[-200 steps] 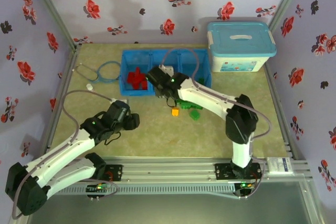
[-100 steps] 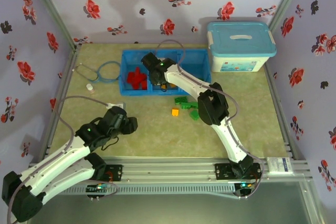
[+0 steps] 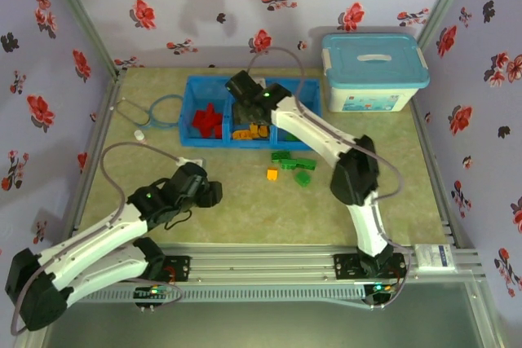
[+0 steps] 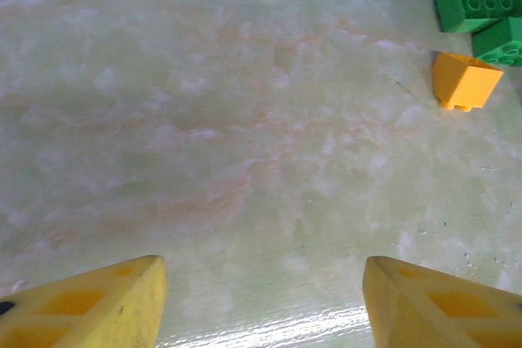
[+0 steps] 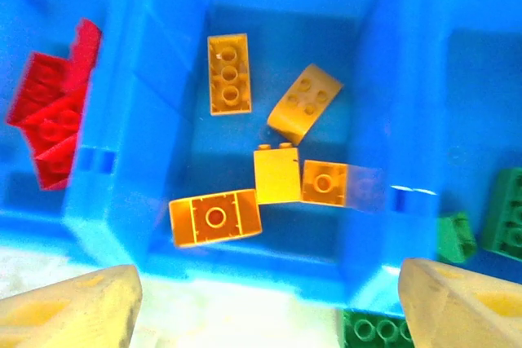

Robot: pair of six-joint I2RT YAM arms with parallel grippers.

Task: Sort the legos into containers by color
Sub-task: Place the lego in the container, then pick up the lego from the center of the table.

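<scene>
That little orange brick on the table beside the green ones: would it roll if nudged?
Probably not: the orange brick has flat faces and square corners, so it should slide, not roll. It looks like hard, glossy plastic, likely stiff and slightly slippery. Being small, it is probably light and could skid on the smooth table.

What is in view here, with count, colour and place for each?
tray: one, translucent blue, three compartments, far centre
red bricks: several, red, left compartment
orange-yellow bricks: five, orange-yellow, middle compartment
green bricks: at least two, green, right compartment
loose green bricks: at least three, green, table before tray
loose orange brick: one, orange, beside them
bin: one, white with light-blue lid, far right
stethoscope: one, blue tubing, left of tray
left gripper: one, yellow fingers, open over bare table
right gripper: one, yellow fingers, open over middle compartment
</scene>
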